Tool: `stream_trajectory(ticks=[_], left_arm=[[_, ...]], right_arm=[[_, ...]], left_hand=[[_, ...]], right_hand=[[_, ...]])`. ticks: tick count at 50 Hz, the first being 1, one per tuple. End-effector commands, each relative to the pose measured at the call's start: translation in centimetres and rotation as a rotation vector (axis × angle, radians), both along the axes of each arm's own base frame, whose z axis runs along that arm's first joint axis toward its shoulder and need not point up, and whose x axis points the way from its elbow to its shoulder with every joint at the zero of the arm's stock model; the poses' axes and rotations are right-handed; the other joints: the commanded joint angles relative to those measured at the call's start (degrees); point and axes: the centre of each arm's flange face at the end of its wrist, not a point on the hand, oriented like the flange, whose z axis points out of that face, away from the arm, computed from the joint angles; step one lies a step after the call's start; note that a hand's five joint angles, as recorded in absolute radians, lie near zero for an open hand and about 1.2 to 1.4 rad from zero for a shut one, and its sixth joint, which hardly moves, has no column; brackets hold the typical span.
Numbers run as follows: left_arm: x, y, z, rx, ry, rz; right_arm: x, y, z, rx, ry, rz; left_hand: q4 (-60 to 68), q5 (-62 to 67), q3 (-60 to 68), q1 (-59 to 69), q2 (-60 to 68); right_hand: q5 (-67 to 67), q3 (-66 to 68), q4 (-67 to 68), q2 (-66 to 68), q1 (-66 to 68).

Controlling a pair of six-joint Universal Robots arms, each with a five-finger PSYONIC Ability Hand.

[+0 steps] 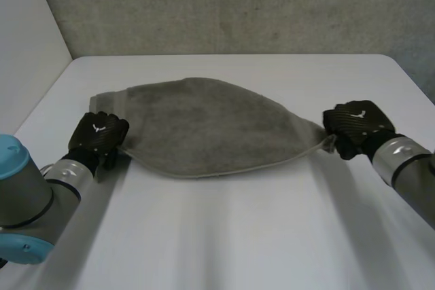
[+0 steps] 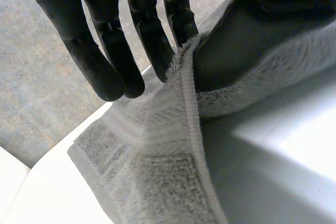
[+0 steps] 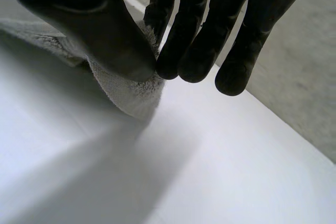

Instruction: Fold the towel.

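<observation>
Grey terry towel [image 1: 211, 127] spans the middle of your white surface [image 1: 238, 236], stretched between the two hands. Your left hand [image 1: 100, 134] sits at the towel's left end and is clamped on it. In the left wrist view the hemmed edge runs up between the thumb [image 2: 236, 40] and the nearest of the straight fingers [image 2: 178, 19] and is pinched there. The rest of the cloth drapes down onto the surface beneath the palm. Your right hand [image 1: 355, 125] is at the opposite end, where the towel narrows to a point. In the right wrist view its thumb [image 3: 110, 35] presses that corner against the fingertips [image 3: 170, 61], and the corner's tip hangs just under them. The towel's near edge bows in a curve from one hand to the other.
</observation>
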Motion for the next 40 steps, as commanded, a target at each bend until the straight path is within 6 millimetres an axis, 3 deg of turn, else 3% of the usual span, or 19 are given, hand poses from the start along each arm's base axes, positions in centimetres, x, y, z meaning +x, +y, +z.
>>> stream_trajectory(ticks=[1, 13, 15, 16, 17, 18, 20, 23, 29, 40], left_arm=[[0.0, -0.4, -1.5, 0.013, -0.006, 0.005], [0.6, -0.5, -2.5, 0.004, -0.133, 0.004], [1.1, -0.5, -2.2, -0.003, -0.146, 0.014], [1.1, -0.5, -2.2, -0.003, -0.146, 0.014], [1.0, -0.3, -1.9, -0.004, -0.144, 0.013], [1.0, -0.3, -1.9, -0.004, -0.144, 0.013], [0.9, 0.1, -1.4, 0.0, -0.139, 0.006], [0.9, 0.3, -1.3, 0.006, -0.139, 0.004], [1.1, 0.1, -1.3, 0.013, -0.139, 0.012], [1.4, -0.2, -1.2, 0.011, -0.139, 0.024]], right_arm=[[-1.0, -0.7, -0.4, -0.01, -0.032, -0.026], [-1.3, -1.1, -0.8, 0.001, -0.072, -0.054], [-1.2, -1.0, -0.9, -0.001, -0.067, -0.044], [-1.0, -0.8, -1.0, 0.0, -0.06, -0.034], [-0.9, -0.7, -1.1, -0.01, -0.052, -0.026], [-0.9, -0.7, -1.1, -0.01, -0.052, -0.026], [-0.7, -0.7, -1.5, -0.031, -0.034, -0.004], [-0.2, -0.3, -3.0, -0.049, 0.039, 0.05], [0.3, 0.3, -5.3, -0.045, 0.18, 0.098], [0.8, 1.0, -5.9, -0.045, 0.206, 0.111]], left_hand=[[-27.6, -38.3, -28.1, -25.7, -27.1], [-37.7, -48.5, -38.2, -35.8, -37.2], [-30.5, -41.3, -31.1, -28.7, -30.1], [-30.5, -41.2, -31.0, -28.6, -30.0], [-20.3, -31.1, -20.8, -18.4, -19.8], [-20.2, -31.0, -20.7, -18.3, -19.7], [-2.6, -13.4, -3.2, -0.8, -2.1], [-1.5, -12.3, -2.1, 0.3, -1.1], [-1.5, -12.3, -2.1, 0.3, -1.1], [-1.5, -12.3, -2.1, 0.3, -1.1]], right_hand=[[4.1, 4.1, 3.8, 3.6, 5.2], [4.1, 4.1, 3.8, 3.6, 5.2], [-4.1, -4.1, -4.3, -4.6, -3.0], [-18.7, -18.7, -19.0, -19.3, -17.7], [-35.0, -35.0, -35.3, -35.6, -34.0], [-35.2, -35.2, -35.5, -35.7, -34.1], [-40.3, -40.2, -40.5, -40.8, -39.2], [-46.8, -46.7, -47.0, -47.3, -45.7], [-46.6, -46.6, -46.9, -47.2, -45.6], [-45.6, -45.6, -45.9, -46.2, -44.5]])
